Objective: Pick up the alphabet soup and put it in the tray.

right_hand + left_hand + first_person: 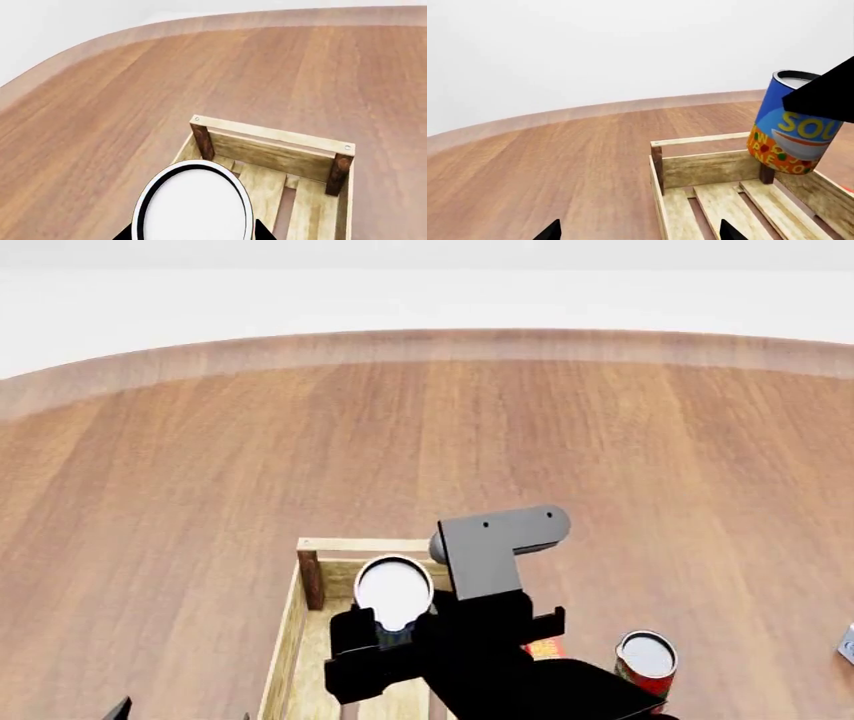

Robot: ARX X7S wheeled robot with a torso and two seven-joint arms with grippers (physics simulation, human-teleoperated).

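The alphabet soup, a blue can with a yellow-orange bottom, hangs upright above the far end of the tray. My right gripper is shut on the alphabet soup; one black finger crosses its label. In the head view the can's pale top sits over the tray's far end. In the right wrist view the can top fills the space between the fingertips, with the tray beyond. My left gripper is open and empty, low beside the tray's near left side.
A slimmer red can stands on the wood table to the right of the tray. A small red thing shows beside the tray, mostly hidden by my right arm. A grey object is cut off at the right edge.
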